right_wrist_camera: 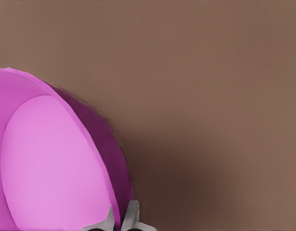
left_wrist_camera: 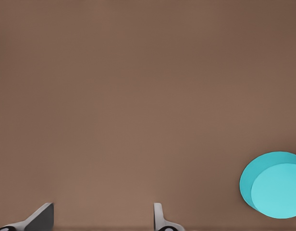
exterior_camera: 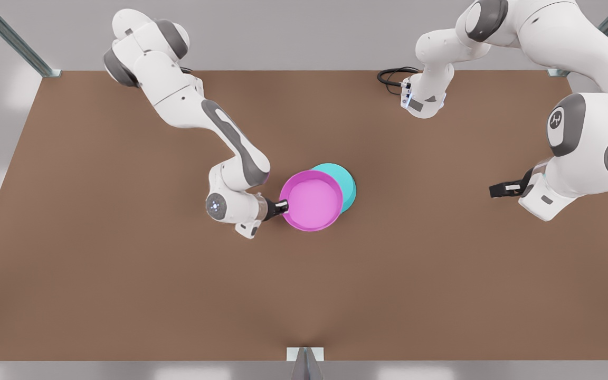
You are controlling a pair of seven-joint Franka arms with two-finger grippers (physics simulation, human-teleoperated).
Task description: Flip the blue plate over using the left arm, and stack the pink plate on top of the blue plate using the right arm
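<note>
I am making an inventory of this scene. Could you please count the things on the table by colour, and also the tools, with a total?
Pink plate: 1, its rim pinched by the right tool
Blue plate: 1, partly under the pink one
Black tools: 2, the left tool open, away from the plates
Total: 4

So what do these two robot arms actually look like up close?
Both arms are glossy white tubes with rounded grey joints. The right arm has a small glowing ring near its black hand. The left arm carries a round button pad, a grey logo patch, a looped black cable at its base and a black hand.
</note>
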